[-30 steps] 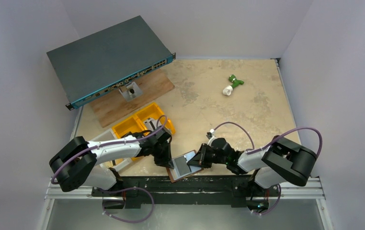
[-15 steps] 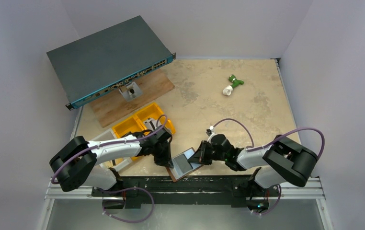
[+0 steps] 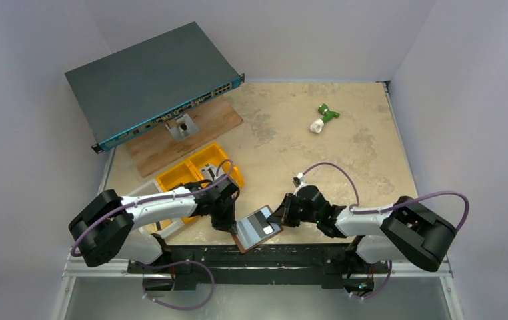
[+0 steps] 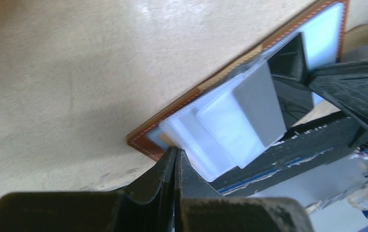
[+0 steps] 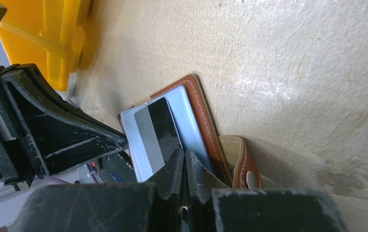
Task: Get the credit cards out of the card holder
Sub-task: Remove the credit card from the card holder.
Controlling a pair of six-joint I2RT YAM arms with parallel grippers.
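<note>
Credit cards (image 4: 223, 128): fanned out, pale grey-blue, from the open brown card holder (image 5: 205, 126), topmost showing a dark stripe, lying at the near edge of the table (image 3: 318, 153) and jutting past it over the black rail (image 3: 291, 255). Pinched to a thin slit at the holder's near corner, left gripper (image 4: 175, 162); likewise pressed together over the cards' edge, right gripper (image 5: 183, 162), with no telling whether either has anything clamped. Just beyond the left arm, yellow bin (image 5: 61, 34); beside the right fingers, snap tab (image 5: 243, 166).
</note>
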